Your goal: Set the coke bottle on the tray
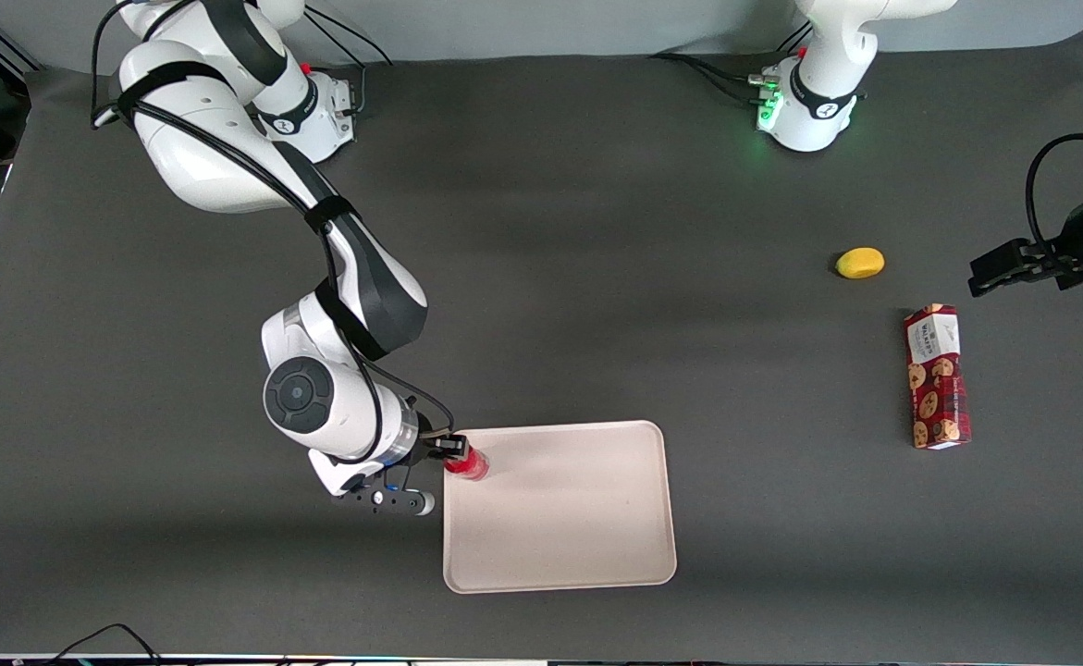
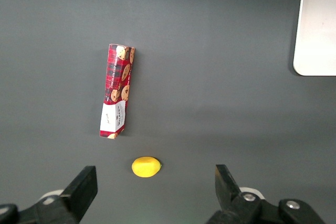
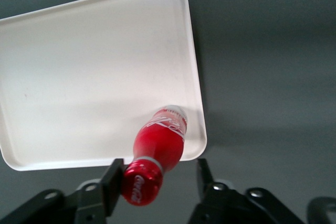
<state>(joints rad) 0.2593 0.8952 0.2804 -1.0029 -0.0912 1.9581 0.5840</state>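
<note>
The red coke bottle (image 1: 469,463) stands on the cream tray (image 1: 564,546), just inside the corner nearest the working arm and farthest from the front camera. In the right wrist view the coke bottle (image 3: 160,142) rests with its base on the tray (image 3: 94,77) by the rim, and its red cap points up between the fingers. My right gripper (image 3: 157,178) is open around the cap. One finger (image 3: 112,181) touches the cap, while a clear gap separates the cap from the second finger. From the front, the gripper (image 1: 449,448) sits at the tray's edge above the bottle.
A red patterned cookie box (image 1: 937,377) lies toward the parked arm's end of the table, with a yellow lemon-like fruit (image 1: 860,263) farther from the front camera than it. The left wrist view shows the box (image 2: 116,91), the fruit (image 2: 146,167) and a tray corner (image 2: 315,24).
</note>
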